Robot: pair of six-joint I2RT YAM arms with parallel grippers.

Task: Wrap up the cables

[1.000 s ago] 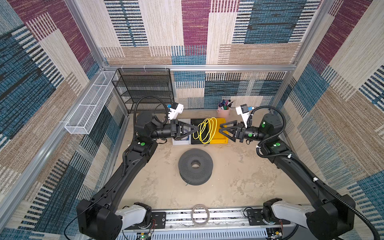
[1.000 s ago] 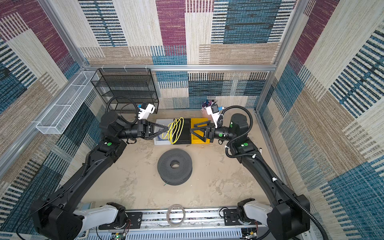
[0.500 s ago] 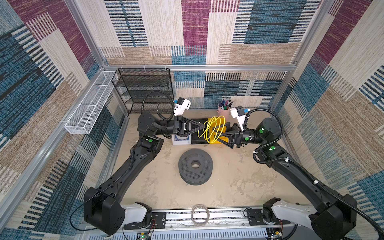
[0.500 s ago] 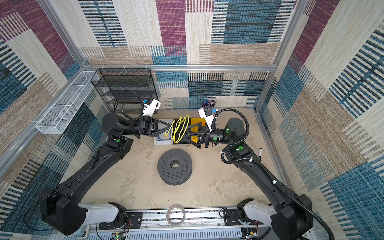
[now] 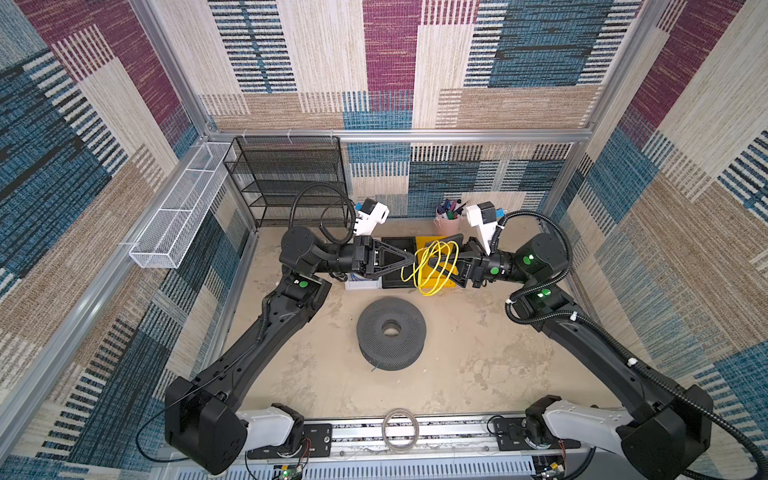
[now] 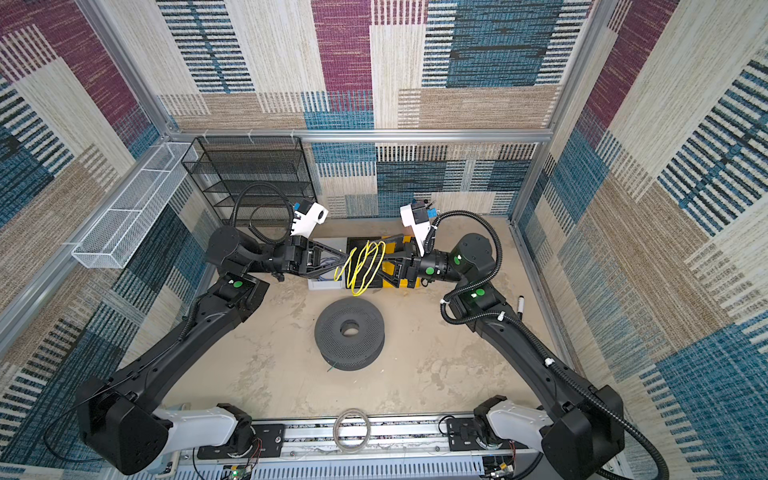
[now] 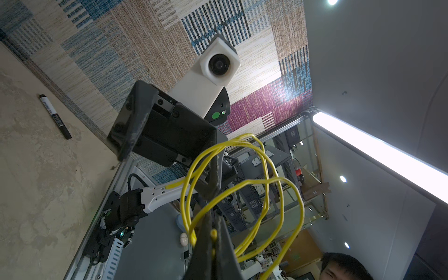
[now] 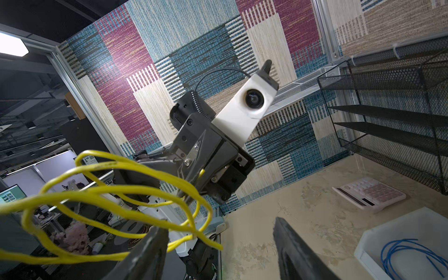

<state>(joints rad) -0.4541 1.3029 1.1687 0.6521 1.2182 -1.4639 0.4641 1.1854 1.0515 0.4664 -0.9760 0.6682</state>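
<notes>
The yellow cable (image 5: 432, 266) hangs in loose loops above the trays at the back, between the two grippers in both top views. My left gripper (image 5: 411, 259) is shut on one strand of it, and the pinched strand shows between the tips in the left wrist view (image 7: 214, 232). My right gripper (image 5: 436, 266) is open. One of its fingers (image 8: 155, 244) pokes into the yellow loops (image 8: 121, 191), and the other finger stands apart from them. The blue cable (image 8: 407, 252) lies coiled in a white tray (image 8: 378, 237).
A black perforated spool (image 5: 390, 332) stands mid-table. A pale tubing hoop (image 5: 400, 428) lies on the front rail. At the back are a black mesh rack (image 5: 291, 178), a pink pen cup (image 5: 448, 216) and a yellow tray (image 5: 428, 243). A calculator (image 8: 368, 194) and a marker (image 6: 521, 303) lie on the table.
Both grippers have moved toward each other. The right gripper has come left until one finger is inside the yellow loops. The left gripper kept its hold on the cable.
</notes>
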